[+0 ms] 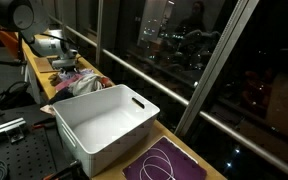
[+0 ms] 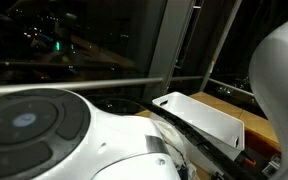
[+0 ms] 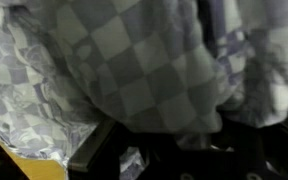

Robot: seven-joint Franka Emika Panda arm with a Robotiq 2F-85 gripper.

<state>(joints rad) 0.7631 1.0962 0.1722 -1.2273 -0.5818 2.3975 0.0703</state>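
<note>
My gripper (image 1: 64, 63) is down at a pile of clothes (image 1: 76, 82) on the wooden table, behind a white plastic bin (image 1: 104, 125). In the wrist view a grey-and-white checkered cloth (image 3: 134, 70) fills almost the whole picture, very close to the camera. Its lower fold reaches down to the dark jaws (image 3: 174, 150). The jaws are in shadow and partly covered by the cloth, so whether they are closed on it does not show. The bin also shows in an exterior view (image 2: 199, 115), and it looks empty.
A purple mat (image 1: 164, 163) with a white cable lies in front of the bin. The wooden table (image 1: 44, 75) runs along a glass wall with a metal rail (image 1: 154, 75). The robot's own body (image 2: 74, 135) blocks much of an exterior view.
</note>
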